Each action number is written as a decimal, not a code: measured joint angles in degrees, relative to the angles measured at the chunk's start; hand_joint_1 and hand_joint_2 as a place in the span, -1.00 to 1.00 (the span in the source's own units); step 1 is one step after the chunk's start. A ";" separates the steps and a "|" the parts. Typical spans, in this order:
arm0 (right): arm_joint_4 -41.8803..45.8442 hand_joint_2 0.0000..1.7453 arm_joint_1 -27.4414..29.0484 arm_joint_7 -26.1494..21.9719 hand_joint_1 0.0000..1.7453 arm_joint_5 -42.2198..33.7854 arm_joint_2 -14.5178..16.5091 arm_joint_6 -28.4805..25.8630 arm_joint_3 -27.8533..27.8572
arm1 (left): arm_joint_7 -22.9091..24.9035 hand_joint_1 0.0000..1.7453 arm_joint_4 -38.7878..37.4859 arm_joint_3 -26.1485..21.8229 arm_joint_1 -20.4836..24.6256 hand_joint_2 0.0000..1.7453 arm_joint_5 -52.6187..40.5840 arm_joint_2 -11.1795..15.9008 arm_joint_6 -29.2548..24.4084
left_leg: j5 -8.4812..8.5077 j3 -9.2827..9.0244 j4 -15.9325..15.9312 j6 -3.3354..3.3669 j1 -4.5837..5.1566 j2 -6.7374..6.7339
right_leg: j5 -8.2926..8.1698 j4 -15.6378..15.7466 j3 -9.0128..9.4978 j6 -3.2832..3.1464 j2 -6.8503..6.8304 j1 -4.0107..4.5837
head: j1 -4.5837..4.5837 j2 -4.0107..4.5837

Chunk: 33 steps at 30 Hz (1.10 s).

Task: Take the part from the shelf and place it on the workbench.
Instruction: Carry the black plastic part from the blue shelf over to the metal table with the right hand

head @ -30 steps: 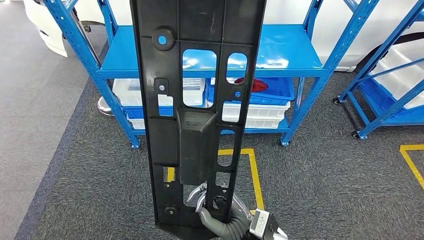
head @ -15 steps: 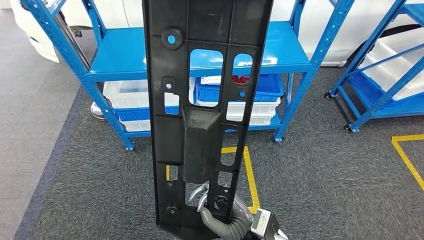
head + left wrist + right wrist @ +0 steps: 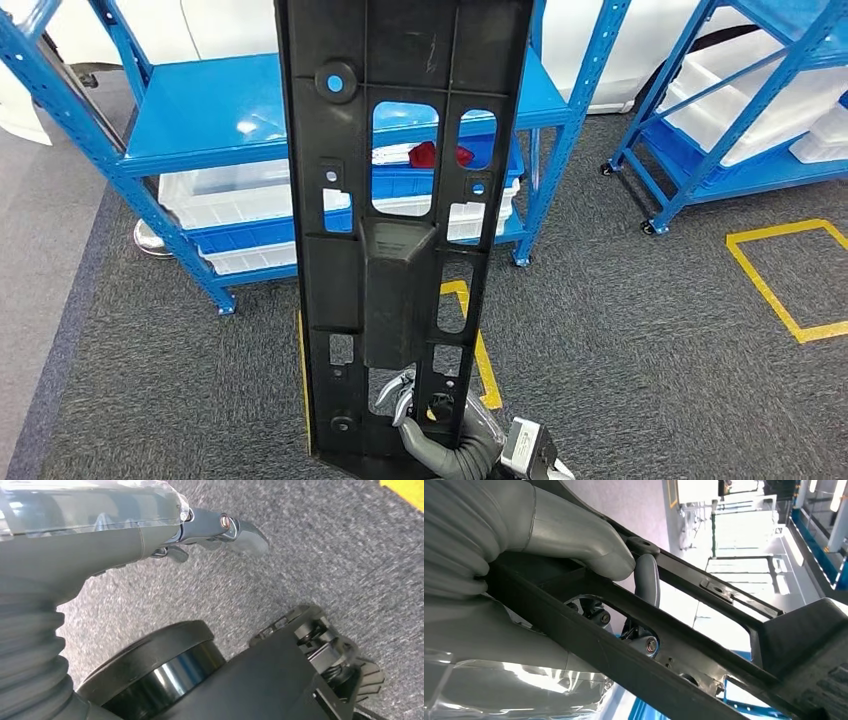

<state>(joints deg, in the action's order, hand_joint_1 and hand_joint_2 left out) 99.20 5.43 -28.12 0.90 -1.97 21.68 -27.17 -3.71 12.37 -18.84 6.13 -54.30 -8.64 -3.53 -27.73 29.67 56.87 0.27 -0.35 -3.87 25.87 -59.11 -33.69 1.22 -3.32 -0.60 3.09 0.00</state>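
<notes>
A long black plastic part [image 3: 400, 260] with several cut-out windows stands upright in the middle of the head view and hides much of the blue shelf [image 3: 230, 110] behind it. My right hand [image 3: 440, 435] grips the part at its lower end, fingers poking through a low opening. In the right wrist view the grey thumb [image 3: 574, 535] presses over a bar of the part [image 3: 704, 645]. My left hand [image 3: 220, 527] hangs over grey carpet, its fingers stretched out and holding nothing.
White bins [image 3: 250, 195] and a blue bin [image 3: 545, 165] with a red item [image 3: 425, 153] sit on the shelf's lower level. A second blue rack [image 3: 740, 100] stands at the right. Yellow floor lines [image 3: 790, 270] mark the grey carpet.
The whole picture has shifted: the shelf now lies further left and a yellow floor square shows at the right, so the camera turned. The part stays upright in my right hand.
</notes>
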 joint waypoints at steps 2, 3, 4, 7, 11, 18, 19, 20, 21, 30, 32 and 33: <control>0.10 1.00 0.11 0.10 1.00 -0.01 0.00 0.00 0.03 | 0.01 -1.00 0.00 0.01 0.06 1.00 -0.09 0.02 0.03 | -0.25 -0.12 0.10 -0.56 0.21 -0.81 | 0.03 0.76 0.06 -0.87 0.38 0.33 | 0.01 0.00; 0.16 1.00 0.20 0.16 1.00 -0.01 0.00 0.00 0.05 | 0.02 -1.00 0.00 0.02 0.10 1.00 -0.16 0.02 0.05 | -0.47 -0.14 0.19 -0.87 0.11 -1.04 | -0.04 0.85 -0.01 -1.27 0.90 0.26 | 0.00 0.00; 0.27 1.00 0.29 0.24 1.00 -0.02 0.00 0.00 0.08 | 0.01 -1.00 0.00 0.03 0.13 1.00 -0.22 0.02 0.07 | -1.00 -0.04 0.66 -1.18 -0.02 -0.58 | -0.16 0.97 -0.04 -1.67 1.42 0.17 | 0.00 0.00; 0.53 1.00 0.44 0.38 1.00 -0.02 0.04 0.00 0.13 | -0.07 -1.00 0.00 0.04 0.13 1.00 -0.23 0.03 0.14 | -5.88 3.20 8.53 -1.76 -0.29 2.62 | -0.52 1.22 -0.16 -2.58 3.01 0.01 | 0.01 0.00; 0.53 1.00 0.68 0.51 1.00 -0.02 0.07 0.00 0.19 | -0.22 -1.00 0.00 0.04 0.35 1.00 -0.30 0.03 0.21 | -7.11 6.65 15.98 -1.69 -0.30 3.45 | -0.59 0.92 -0.26 -2.75 5.66 0.18 | 0.01 0.00; 0.72 1.00 0.87 0.53 1.00 0.00 0.06 0.01 0.23 | -0.05 -1.00 -0.02 0.06 0.20 1.00 -0.31 0.09 0.21 | -0.58 0.67 1.29 -0.46 -0.57 7.22 | -1.24 0.24 -1.53 -0.76 10.19 0.04 | 0.01 0.00; 0.77 1.00 0.95 0.55 1.00 0.01 0.05 0.01 0.25 | -0.05 -1.00 -0.02 0.06 0.26 1.00 -0.32 0.05 0.21 | -0.34 0.64 1.02 -0.10 -0.63 6.65 | -1.11 0.04 -1.74 -0.42 9.77 0.06 | 0.00 0.00; 0.83 1.00 0.98 0.57 1.00 0.01 0.05 0.01 0.26 | -0.05 -1.00 -0.02 0.07 0.27 1.00 -0.33 0.01 0.21 | -0.11 0.59 0.76 0.31 -0.73 5.95 | -0.41 -0.95 -2.23 -0.07 8.64 0.13 | -0.01 0.00; 0.89 1.00 0.96 0.59 1.00 0.02 0.04 0.01 0.27 | -0.05 -1.00 -0.02 0.08 0.21 1.00 -0.33 -0.03 0.21 | 0.06 0.56 0.53 0.65 -0.83 5.19 | 0.95 -3.11 -3.24 0.22 7.09 0.20 | -0.01 0.00; 1.04 1.00 0.98 0.86 1.00 0.14 0.00 0.02 0.27 | -0.05 -1.00 -0.02 0.07 0.12 1.00 -0.35 -0.04 0.27 | -0.28 0.39 0.61 0.32 -0.25 -0.86 | 0.41 -1.09 -0.33 -0.05 0.30 0.41 | -0.01 0.00; 1.11 1.00 0.97 0.85 1.00 0.15 -0.01 0.04 0.27 | -0.04 -1.00 -0.02 0.07 0.15 1.00 -0.31 -0.06 0.27 | -0.42 0.22 0.58 -0.26 -0.03 -1.70 | 0.42 0.64 0.35 -0.94 -0.15 0.90 | -0.01 0.00; 1.14 1.00 0.98 0.85 1.00 0.14 -0.01 0.07 0.27 | -0.04 -1.00 -0.02 0.07 0.19 1.00 -0.27 -0.09 0.25 | -0.46 0.08 0.50 -0.59 -0.01 -2.15 | 0.27 0.79 0.25 -1.30 0.49 0.85 | -0.01 0.00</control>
<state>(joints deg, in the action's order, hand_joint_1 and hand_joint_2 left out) 100.35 6.41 -27.28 1.04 -1.98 21.75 -26.91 -3.75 12.35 -18.77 6.32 -54.57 -8.73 -3.28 -28.19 29.75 57.37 -0.31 -0.36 -6.02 26.14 -58.32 -33.44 -0.09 -2.82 0.25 3.09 0.00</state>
